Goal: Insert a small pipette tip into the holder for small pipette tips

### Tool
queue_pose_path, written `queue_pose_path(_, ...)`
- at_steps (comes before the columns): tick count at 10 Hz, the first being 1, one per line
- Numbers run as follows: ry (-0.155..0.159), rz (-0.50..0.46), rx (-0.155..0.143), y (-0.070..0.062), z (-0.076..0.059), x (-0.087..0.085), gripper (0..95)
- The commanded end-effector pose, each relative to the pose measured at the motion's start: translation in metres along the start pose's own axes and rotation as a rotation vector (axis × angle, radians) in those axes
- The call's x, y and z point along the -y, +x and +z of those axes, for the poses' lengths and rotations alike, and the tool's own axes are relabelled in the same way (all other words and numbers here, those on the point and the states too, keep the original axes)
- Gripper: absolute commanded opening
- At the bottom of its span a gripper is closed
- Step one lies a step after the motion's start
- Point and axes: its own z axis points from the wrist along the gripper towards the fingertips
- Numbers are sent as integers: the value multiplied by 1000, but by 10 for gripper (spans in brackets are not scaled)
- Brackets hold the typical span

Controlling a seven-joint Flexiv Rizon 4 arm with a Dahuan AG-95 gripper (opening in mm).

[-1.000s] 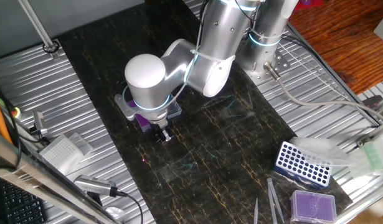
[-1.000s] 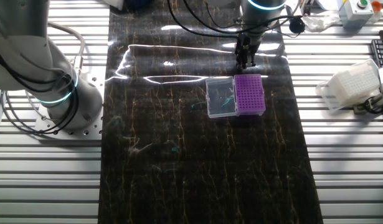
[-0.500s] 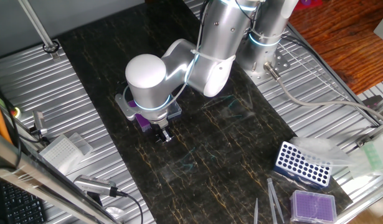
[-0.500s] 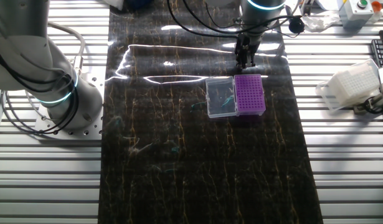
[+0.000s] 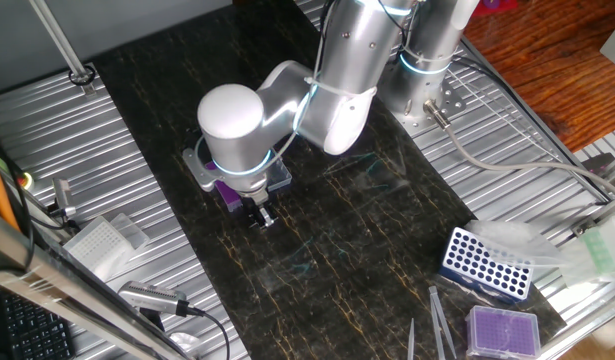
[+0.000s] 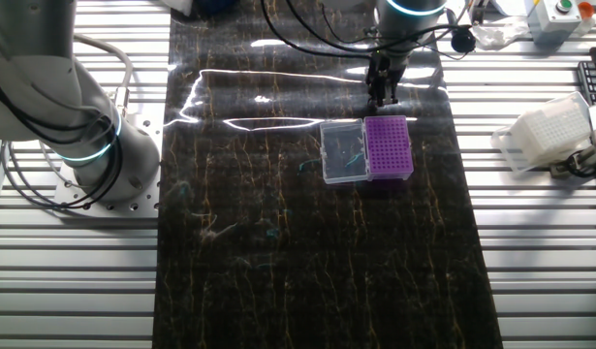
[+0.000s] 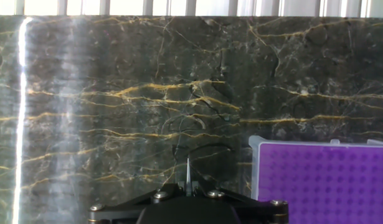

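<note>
My gripper (image 7: 188, 186) is shut on the small pipette tip (image 7: 188, 169), a thin pale spike that points away from the hand over the dark marble mat. The holder for small pipette tips (image 7: 322, 183) shows its purple gridded top at the lower right of the hand view, to the right of the tip. In the other fixed view the gripper (image 6: 381, 97) hangs just beyond the far edge of the holder (image 6: 388, 147), whose clear lid (image 6: 343, 152) lies alongside. In one fixed view the arm hides most of the holder (image 5: 227, 192); the gripper (image 5: 259, 217) is beside it.
A blue rack with large holes (image 5: 487, 262), a closed purple box (image 5: 503, 330) and grey tweezers (image 5: 439, 320) lie at the mat's corner. A white tip box (image 6: 545, 136) sits on the slatted table. Thin teal streaks show on the mat.
The arm's wrist has risen very slightly; the gripper still holds the tip beside the holder.
</note>
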Motion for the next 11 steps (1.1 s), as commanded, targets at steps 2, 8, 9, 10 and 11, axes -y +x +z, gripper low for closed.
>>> queue_pose_path(2,-7,14,-20,0,-9,0,0)
queue_pose_path(8,-24,9,-47,2,-38,0,0)
queue_pose_path(9,-24,9,-49,2,-42,1,0)
queue_pose_path(10,-23,8,-54,3,-48,3,0)
queue_pose_path(11,-23,1,-59,4,-54,6,0)
